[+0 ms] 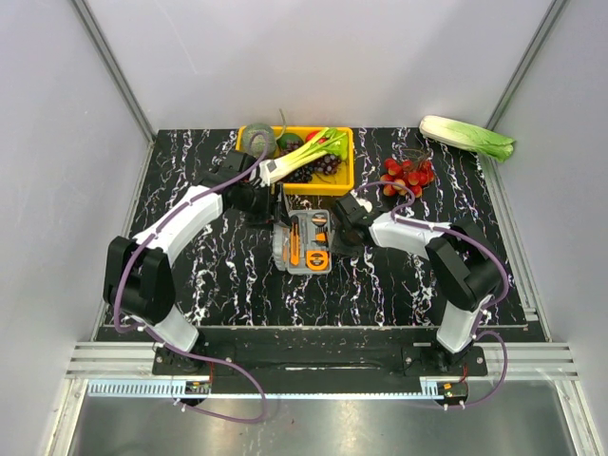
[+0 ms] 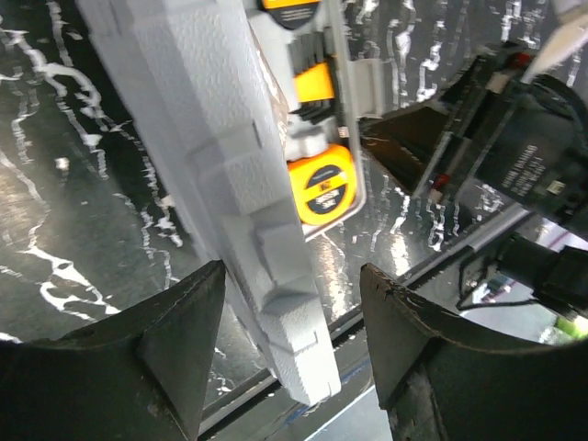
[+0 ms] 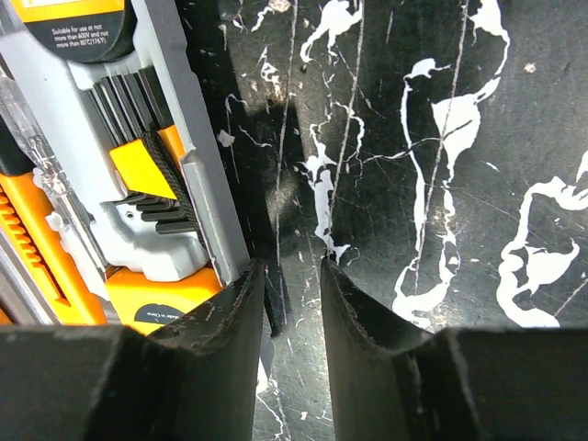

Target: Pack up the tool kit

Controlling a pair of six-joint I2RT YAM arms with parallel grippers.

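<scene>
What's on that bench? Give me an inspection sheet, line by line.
Surface: black, white-veined table.
Job's things: grey tool kit mid-table, lid partly raised, yellow tape measure seated inside.
Clutter: yellow tray of vegetables, red berry-like cluster, cabbage, all behind the kit.
End effectors: left end effector open, straddling the lid; right end effector narrowly open at the kit's edge.
Cables: purple cables along both arms.
Surroundings: white walls.

White print on a black label (image 3: pixel 69 23) in the tool kit (image 3: pixel 207 184) reads "Suitable for use at not more than 600V"; the yellow tape measure (image 2: pixel 323 188) carries print too small to read.
</scene>
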